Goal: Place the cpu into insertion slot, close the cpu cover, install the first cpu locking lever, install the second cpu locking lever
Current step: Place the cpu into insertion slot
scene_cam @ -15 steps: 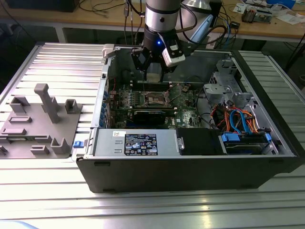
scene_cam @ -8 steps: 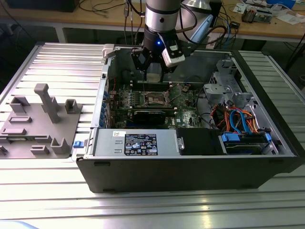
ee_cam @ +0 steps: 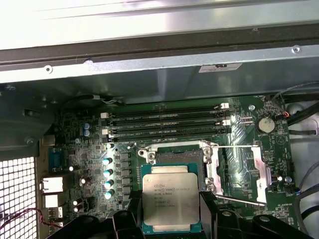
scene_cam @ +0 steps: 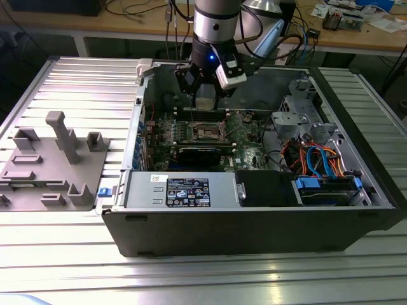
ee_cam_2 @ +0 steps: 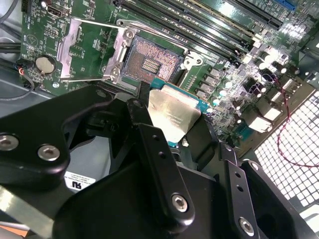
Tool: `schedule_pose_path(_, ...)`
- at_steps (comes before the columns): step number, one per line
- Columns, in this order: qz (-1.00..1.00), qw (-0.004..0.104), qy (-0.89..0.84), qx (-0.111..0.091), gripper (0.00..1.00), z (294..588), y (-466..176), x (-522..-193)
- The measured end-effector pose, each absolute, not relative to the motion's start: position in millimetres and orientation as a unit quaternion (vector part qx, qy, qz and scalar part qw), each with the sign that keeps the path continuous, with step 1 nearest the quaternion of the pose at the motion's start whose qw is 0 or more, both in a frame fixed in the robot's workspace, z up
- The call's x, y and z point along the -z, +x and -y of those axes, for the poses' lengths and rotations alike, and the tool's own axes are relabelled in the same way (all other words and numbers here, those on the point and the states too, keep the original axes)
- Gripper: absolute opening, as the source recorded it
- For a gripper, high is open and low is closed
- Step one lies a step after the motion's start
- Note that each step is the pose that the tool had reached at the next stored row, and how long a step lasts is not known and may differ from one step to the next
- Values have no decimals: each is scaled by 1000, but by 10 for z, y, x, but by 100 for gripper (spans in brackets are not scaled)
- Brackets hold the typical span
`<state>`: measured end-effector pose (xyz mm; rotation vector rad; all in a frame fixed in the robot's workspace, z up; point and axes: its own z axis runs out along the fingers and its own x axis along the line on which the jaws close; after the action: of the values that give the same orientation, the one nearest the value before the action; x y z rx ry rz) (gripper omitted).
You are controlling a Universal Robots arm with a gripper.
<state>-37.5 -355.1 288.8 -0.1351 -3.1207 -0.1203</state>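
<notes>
My gripper hangs inside the open computer case, shut on the cpu, a flat square chip with a dull silver top and a green edge. In both wrist views the black fingers clamp the cpu by two opposite sides. It hovers just above and slightly to one side of the insertion slot, whose dark pin field is bare. The same insertion slot partly shows behind the chip. The cpu cover is swung open and lies flat beside the slot. Thin wire levers stand released next to the cpu cover.
Long memory slots run beside the socket. A black graphics card sits in front of the socket, and the power supply lies in front of that. Drive bays with coloured cables fill the exterior view's right. A grey fixture stands outside the case.
</notes>
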Motion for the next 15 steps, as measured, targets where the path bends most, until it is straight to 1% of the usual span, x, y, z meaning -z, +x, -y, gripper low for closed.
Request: schedule_pose_path(15, 998, 8, -52, 39, 55, 3551, -375, -2884)
